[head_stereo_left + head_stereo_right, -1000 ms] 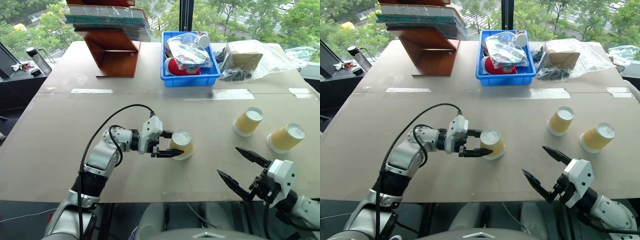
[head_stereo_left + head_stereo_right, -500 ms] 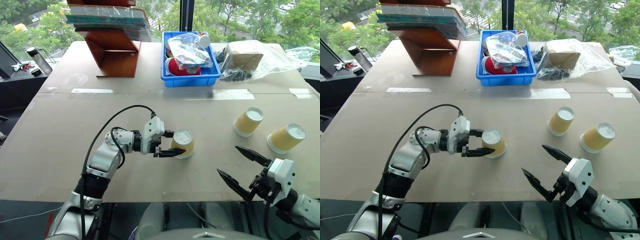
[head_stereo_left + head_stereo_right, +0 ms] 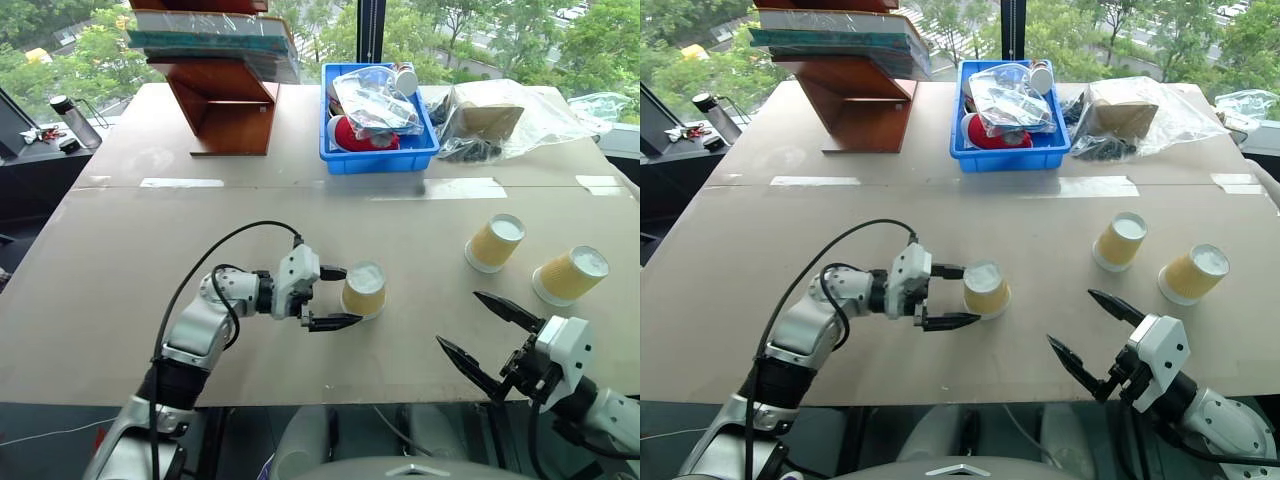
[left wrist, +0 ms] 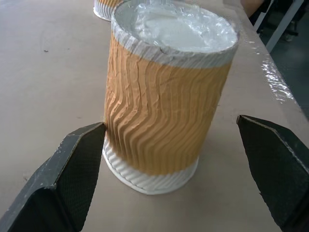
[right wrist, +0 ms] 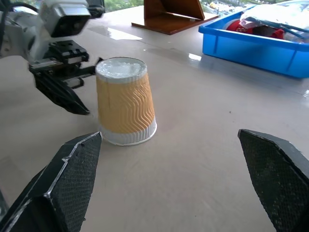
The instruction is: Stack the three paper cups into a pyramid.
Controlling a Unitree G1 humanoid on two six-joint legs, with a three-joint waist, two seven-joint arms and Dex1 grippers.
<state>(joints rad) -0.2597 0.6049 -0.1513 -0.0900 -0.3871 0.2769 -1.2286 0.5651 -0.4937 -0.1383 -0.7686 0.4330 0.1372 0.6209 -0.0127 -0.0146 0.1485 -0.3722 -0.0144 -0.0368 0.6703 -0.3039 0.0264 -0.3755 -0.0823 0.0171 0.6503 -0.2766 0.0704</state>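
The left gripper [image 3: 334, 297] is flanking one upside-down paper cup [image 3: 363, 290] on the surface [image 3: 120, 290], fingers apart, one seeming to be brushing its side. The other two cups [image 3: 496, 243] [image 3: 571, 276] are sitting well apart toward the right gripper [image 3: 486, 336], whose fingers are spread wide and holding nothing. A careless pull-away is risking tipping the light cup.

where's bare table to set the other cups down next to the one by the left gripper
Bare table lies between the near cup and the two far cups, running back to the tape line. The wide stretch left of the left gripper, toward the wooden stand, is bare too. Crowded: the back edge, with the blue bin and plastic bags.
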